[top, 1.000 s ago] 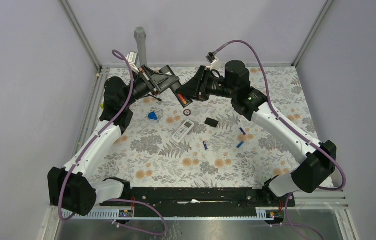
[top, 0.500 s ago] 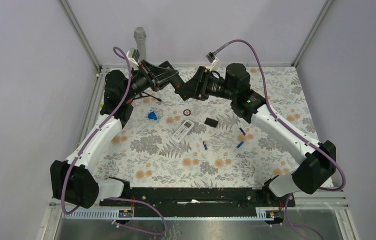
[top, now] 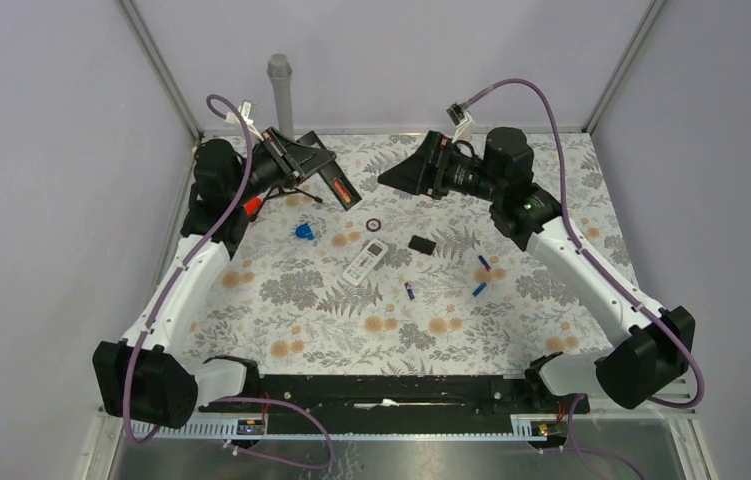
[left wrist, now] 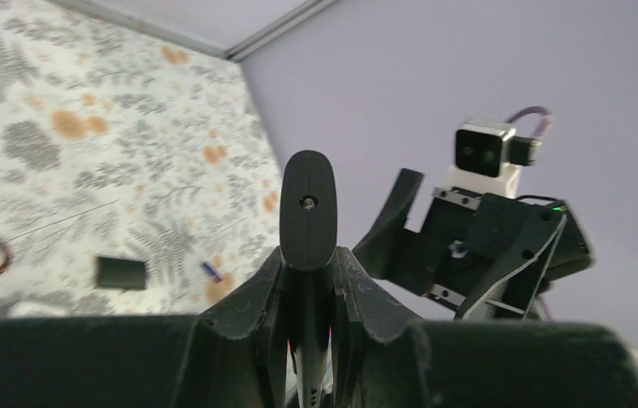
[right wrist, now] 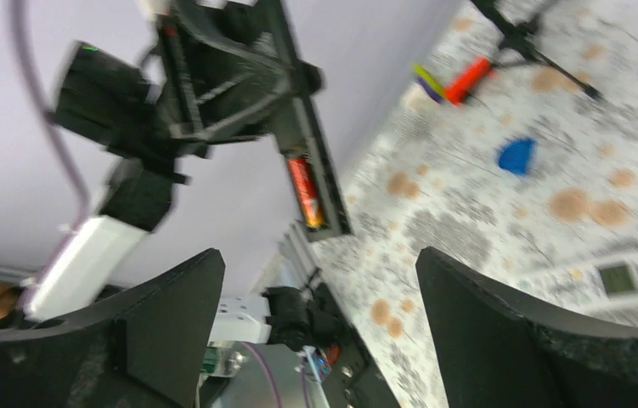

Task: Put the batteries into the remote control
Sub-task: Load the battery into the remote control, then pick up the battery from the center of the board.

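My left gripper (top: 317,168) (left wrist: 308,274) is shut on a black remote control (top: 336,187) (right wrist: 311,170) and holds it up above the back of the table. Its battery bay faces the right arm, and one orange-red battery (top: 338,190) (right wrist: 305,191) lies in it. In the left wrist view only the remote's edge (left wrist: 308,212) shows between the fingers. My right gripper (top: 391,178) (right wrist: 319,340) hangs a short way to the right of the remote, wide open with nothing between its fingers. Three blue batteries (top: 483,263) (top: 478,289) (top: 410,291) lie on the floral mat.
A white remote (top: 366,260) (right wrist: 612,276) lies mid-table beside a black cover (top: 422,243) (left wrist: 121,273) and a small ring (top: 373,224). A blue blob (top: 303,231) (right wrist: 516,156), an orange-red piece (top: 251,205) (right wrist: 468,78) and a small black stand (top: 296,195) sit at back left.
My right gripper has opened wide and drawn back to the right, away from the remote. The left arm has swung the remote a little to the left.
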